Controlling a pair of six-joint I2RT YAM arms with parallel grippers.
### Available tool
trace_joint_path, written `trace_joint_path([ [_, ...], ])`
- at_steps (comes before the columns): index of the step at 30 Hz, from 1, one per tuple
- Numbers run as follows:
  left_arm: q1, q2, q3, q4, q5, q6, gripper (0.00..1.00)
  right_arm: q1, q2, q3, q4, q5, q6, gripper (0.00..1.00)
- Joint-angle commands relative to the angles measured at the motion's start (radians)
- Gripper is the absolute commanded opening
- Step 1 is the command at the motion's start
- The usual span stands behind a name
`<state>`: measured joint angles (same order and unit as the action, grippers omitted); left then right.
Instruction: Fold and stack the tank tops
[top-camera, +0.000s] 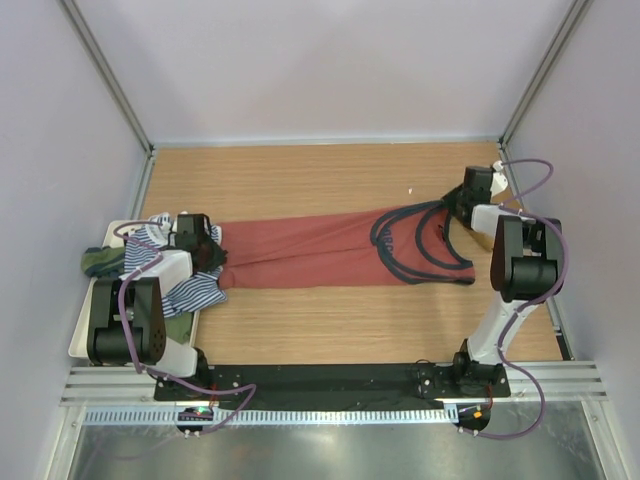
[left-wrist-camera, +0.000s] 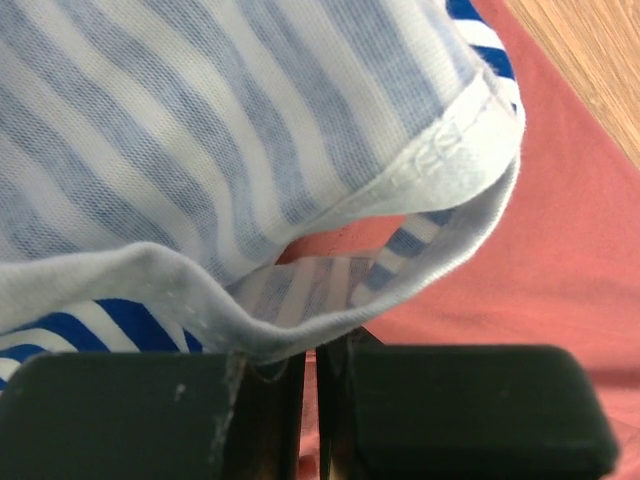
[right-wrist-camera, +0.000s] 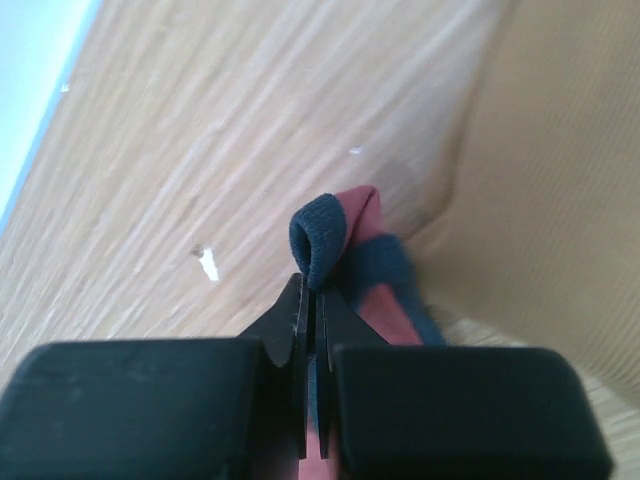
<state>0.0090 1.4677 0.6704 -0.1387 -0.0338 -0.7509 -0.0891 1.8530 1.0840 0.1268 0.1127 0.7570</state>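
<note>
The rust-red tank top (top-camera: 300, 255) lies stretched in a long band across the table, its navy-trimmed straps (top-camera: 420, 245) at the right end. My right gripper (top-camera: 455, 205) (right-wrist-camera: 318, 290) is shut on a folded loop of navy trim (right-wrist-camera: 320, 235) with red cloth beside it. At the left end, my left gripper (top-camera: 205, 250) (left-wrist-camera: 310, 345) is shut, with red cloth showing in the thin gap between its jaws. The navy-white striped tank top (left-wrist-camera: 200, 130) (top-camera: 195, 293) drapes over the left fingers. An olive green top (top-camera: 100, 262) lies bunched at the far left. Tan cloth (right-wrist-camera: 560, 200) fills the right of the right wrist view.
A white tray (top-camera: 82, 335) sits at the left edge under the left arm and the bunched tops. Grey walls close in the table on three sides. A small white fleck (right-wrist-camera: 208, 263) lies on the wood near the right gripper.
</note>
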Motion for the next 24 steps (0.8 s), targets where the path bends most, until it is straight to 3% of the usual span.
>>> trace_joint_path([
  [1,0.002,-0.023,-0.008,0.010,-0.032,0.019,0.06,-0.055,0.035,-0.050,0.164,-0.080,0.090,0.01],
  [5,0.000,-0.023,-0.008,0.010,-0.034,0.022,0.06,-0.061,0.045,-0.070,0.186,-0.068,0.097,0.05],
  [7,0.002,-0.023,-0.008,0.008,-0.034,0.024,0.06,-0.061,0.043,-0.072,0.180,-0.059,0.099,0.12],
  [10,0.000,-0.029,-0.005,0.010,-0.038,0.031,0.06,-0.061,0.032,-0.070,0.171,-0.064,0.074,0.46],
  [19,-0.115,-0.079,0.001,-0.009,-0.116,0.045,0.08,0.014,-0.080,0.025,-0.077,0.042,-0.047,0.68],
  [24,-0.197,-0.121,0.040,-0.081,-0.202,0.050,0.17,0.069,-0.118,0.108,-0.416,0.178,-0.048,0.73],
])
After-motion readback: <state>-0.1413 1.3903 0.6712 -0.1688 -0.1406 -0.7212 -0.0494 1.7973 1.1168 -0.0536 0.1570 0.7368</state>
